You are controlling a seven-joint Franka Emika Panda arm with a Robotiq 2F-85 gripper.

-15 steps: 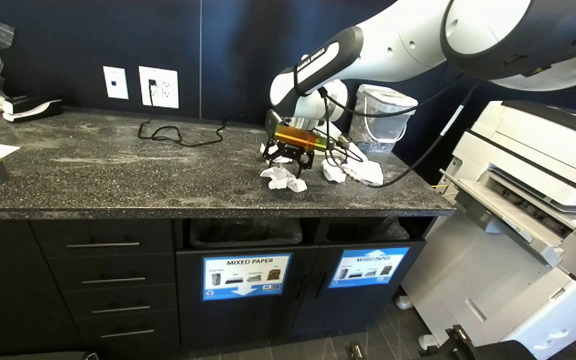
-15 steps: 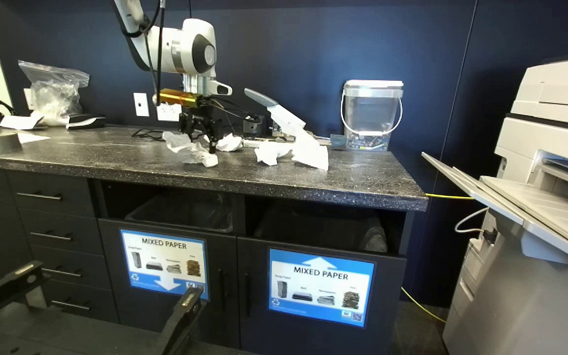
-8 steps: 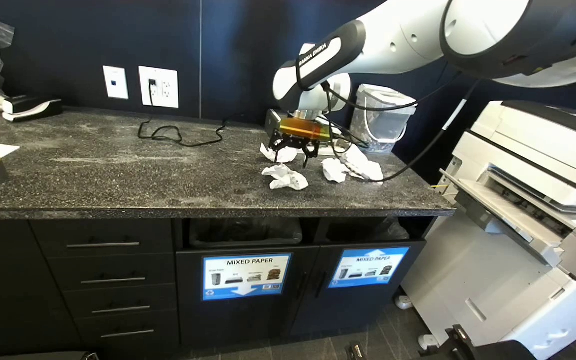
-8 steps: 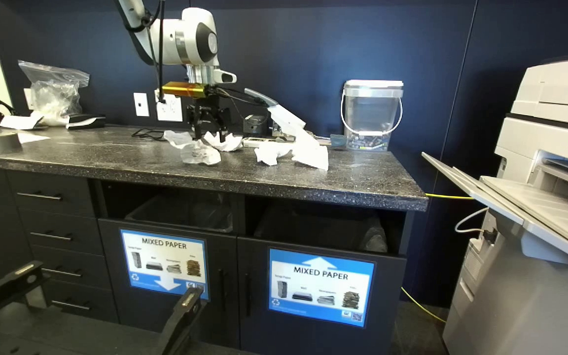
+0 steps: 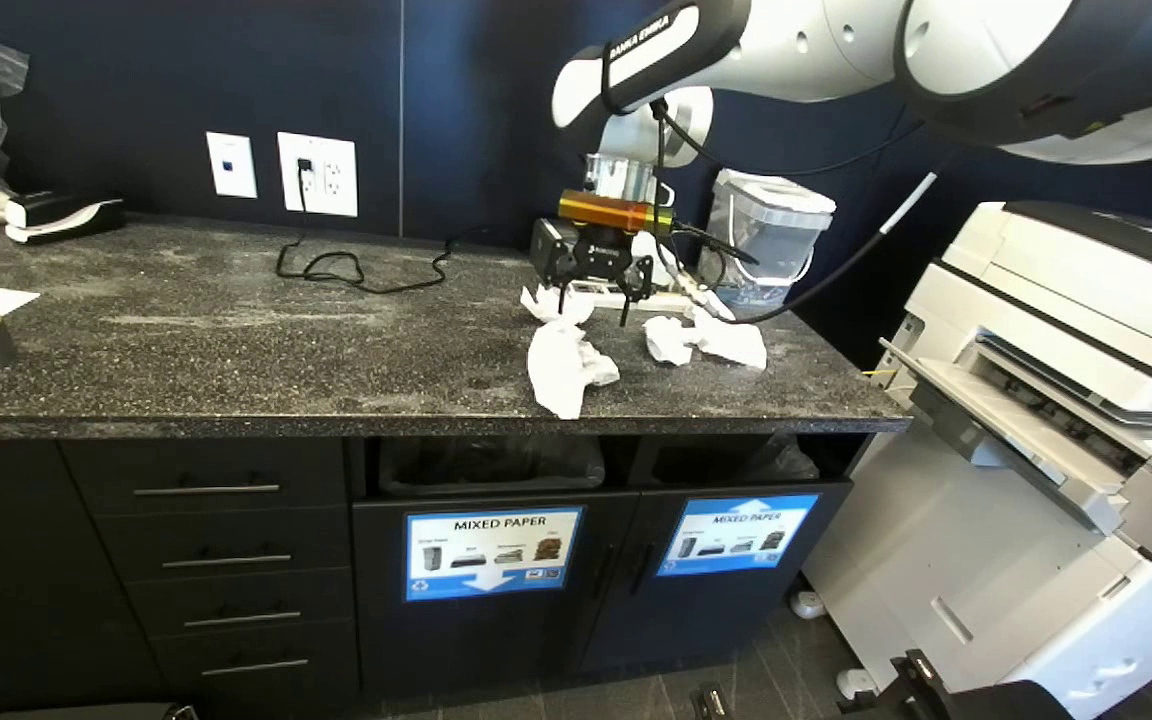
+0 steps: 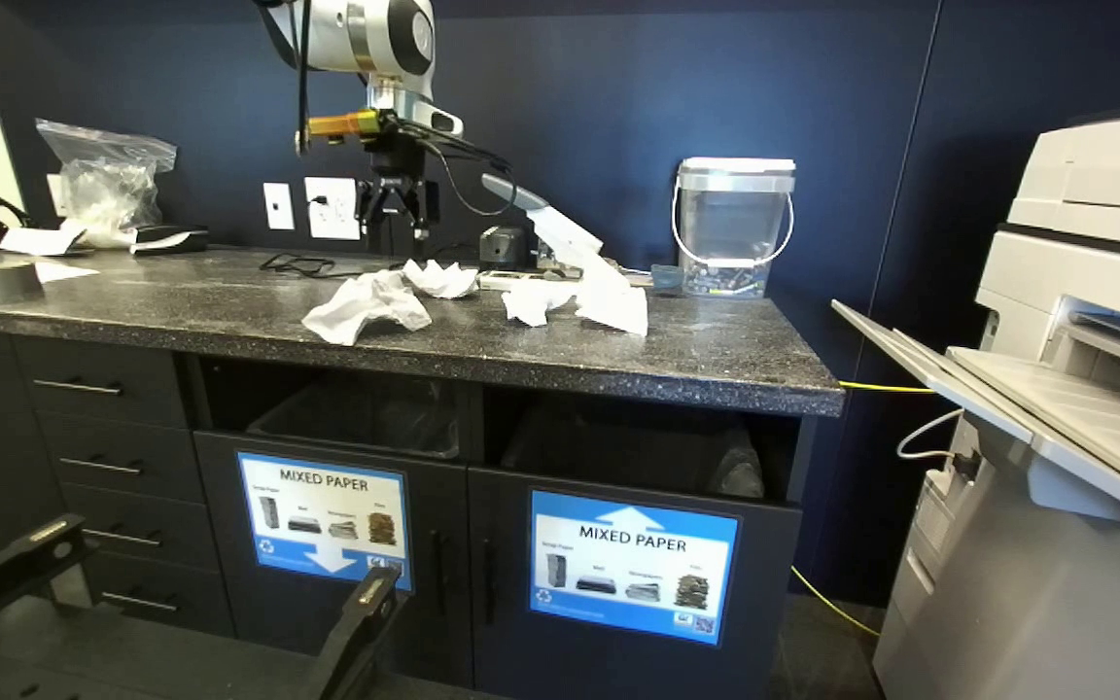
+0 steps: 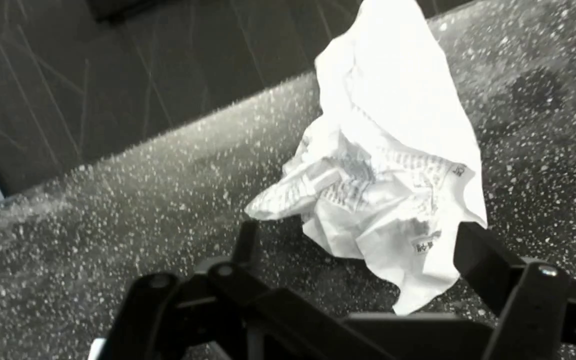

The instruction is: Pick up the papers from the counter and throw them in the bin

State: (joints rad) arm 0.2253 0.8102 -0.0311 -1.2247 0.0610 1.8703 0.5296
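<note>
"Now, nearest first, what's showing?"
"The bin [image 6: 759, 564] is sitting under the counter [image 6: 706, 340]; one crumpled paper [image 6: 366, 306] is lying near the edge. I'm holding my gripper [image 6: 392, 231] above the counter, jaws spread."
"Farther?"
"More papers [image 6: 440, 281] are resting beside and behind; a clear bucket [image 6: 730, 224] is standing by the wall [image 6: 579, 107]."

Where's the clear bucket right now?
In both exterior views, the clear bucket stands near the right end of the counter, by the back wall, left of the printer.
</note>
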